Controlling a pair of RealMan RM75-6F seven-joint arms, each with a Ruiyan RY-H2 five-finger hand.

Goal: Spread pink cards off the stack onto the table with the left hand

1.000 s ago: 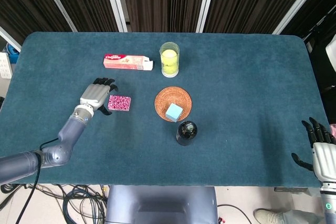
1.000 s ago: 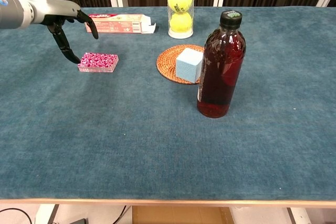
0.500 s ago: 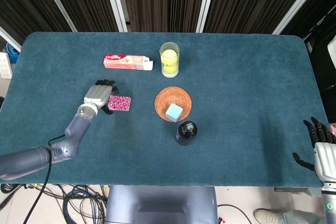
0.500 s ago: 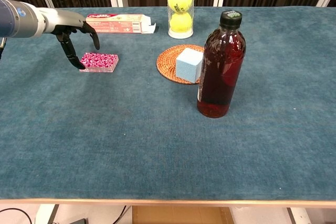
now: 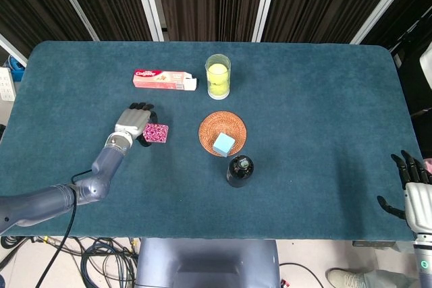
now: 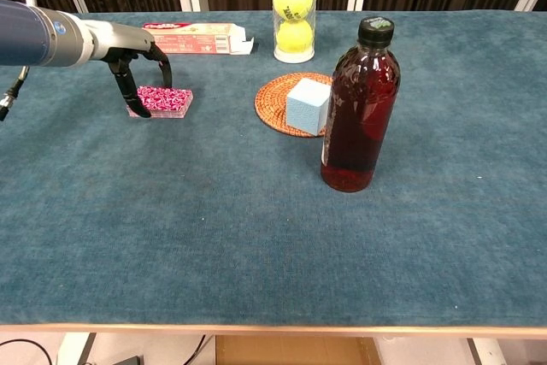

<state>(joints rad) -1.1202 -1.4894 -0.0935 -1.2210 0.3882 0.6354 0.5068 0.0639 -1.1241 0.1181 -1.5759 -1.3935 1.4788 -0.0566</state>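
A stack of pink patterned cards [image 5: 157, 133] [image 6: 164, 101] lies flat on the blue table, left of centre. My left hand [image 5: 135, 122] [image 6: 135, 59] hovers over the stack's left half, fingers arched down and spread; its dark fingertips [image 6: 165, 73] come down at the stack's far and near-left edges. Whether they touch the cards is unclear, and nothing is lifted. My right hand [image 5: 413, 192] sits at the table's near right corner, fingers apart, holding nothing; it appears only in the head view.
A pink toothpaste box [image 5: 164, 79] lies behind the cards. A clear tube of tennis balls [image 6: 293, 9] stands at the back centre. A woven coaster [image 5: 233, 125] carries a light blue cube [image 6: 306, 102]. A dark red bottle [image 6: 359, 108] stands in front of it.
My left hand moved right from beside the stack to over its left part, and its fingers came down around the cards. The stack and my right hand stayed put.
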